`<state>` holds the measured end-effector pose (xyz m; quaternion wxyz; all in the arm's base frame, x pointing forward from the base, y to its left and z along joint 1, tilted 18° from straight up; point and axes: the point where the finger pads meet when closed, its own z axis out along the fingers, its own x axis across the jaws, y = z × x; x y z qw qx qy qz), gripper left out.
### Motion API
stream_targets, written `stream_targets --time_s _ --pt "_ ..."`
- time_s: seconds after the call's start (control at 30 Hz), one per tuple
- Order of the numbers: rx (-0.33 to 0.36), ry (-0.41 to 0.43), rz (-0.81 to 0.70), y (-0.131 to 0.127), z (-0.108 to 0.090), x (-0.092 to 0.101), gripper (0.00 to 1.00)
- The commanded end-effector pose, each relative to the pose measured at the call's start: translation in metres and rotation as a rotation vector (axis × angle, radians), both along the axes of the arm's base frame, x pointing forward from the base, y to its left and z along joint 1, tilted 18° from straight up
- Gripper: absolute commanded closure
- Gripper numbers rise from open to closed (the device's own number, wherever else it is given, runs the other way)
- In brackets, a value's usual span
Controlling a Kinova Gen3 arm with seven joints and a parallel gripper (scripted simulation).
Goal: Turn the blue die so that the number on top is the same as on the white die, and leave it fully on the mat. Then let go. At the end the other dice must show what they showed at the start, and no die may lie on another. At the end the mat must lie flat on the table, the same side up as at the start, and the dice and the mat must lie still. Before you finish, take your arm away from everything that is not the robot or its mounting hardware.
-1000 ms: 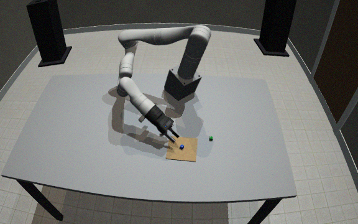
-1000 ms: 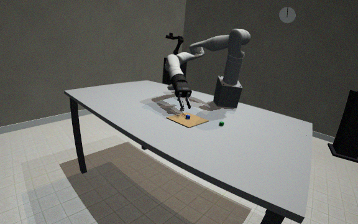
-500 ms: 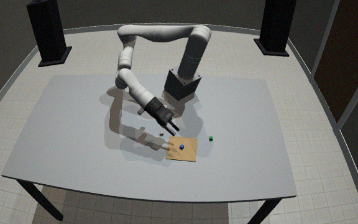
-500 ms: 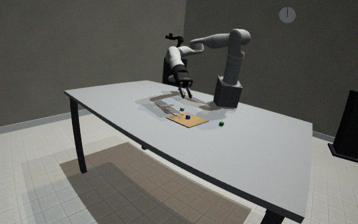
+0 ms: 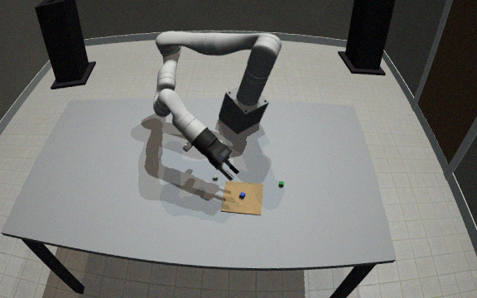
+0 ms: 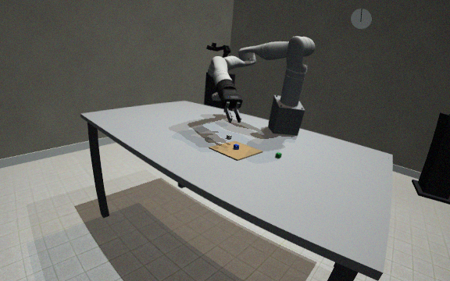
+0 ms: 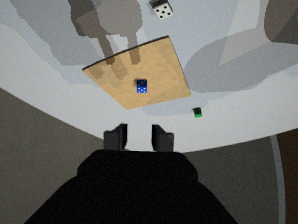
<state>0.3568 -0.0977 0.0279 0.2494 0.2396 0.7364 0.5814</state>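
Note:
The blue die (image 5: 242,194) (image 6: 236,147) (image 7: 142,86) rests on the tan mat (image 5: 255,207) (image 6: 237,156) (image 7: 170,75), near its middle. In the wrist view its bright upper face shows several white pips, too small to count surely. The white die (image 5: 215,177) (image 6: 229,136) (image 7: 163,10) lies on the table beside the mat; its bright face in the wrist view has a centre pip and one at each corner. The mat lies flat. My gripper (image 5: 234,175) (image 6: 235,121) (image 7: 139,133) is open and empty, raised above the table on the arm's side of the mat.
A green die (image 5: 281,184) (image 6: 278,155) (image 7: 198,112) lies on the table off the mat, on the side away from the white die. The arm's base (image 5: 243,113) (image 6: 286,117) stands behind the mat. Arm shadows cross part of the mat.

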Motion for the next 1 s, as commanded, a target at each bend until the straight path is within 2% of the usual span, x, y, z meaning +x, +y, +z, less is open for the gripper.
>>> stream_targets --time_s 0.0,0.2,0.47,0.57,0.97 --pt "-0.013 0.006 0.003 0.000 0.001 -0.001 0.36" --pt "-0.066 0.043 -0.004 0.002 0.005 0.000 0.36" --pt "-0.170 0.124 -0.016 0.007 0.013 0.003 0.36" --pt "-0.184 0.134 -0.018 0.008 0.015 0.004 0.36" --pt "-0.364 0.306 -0.038 0.015 0.023 0.009 0.36"
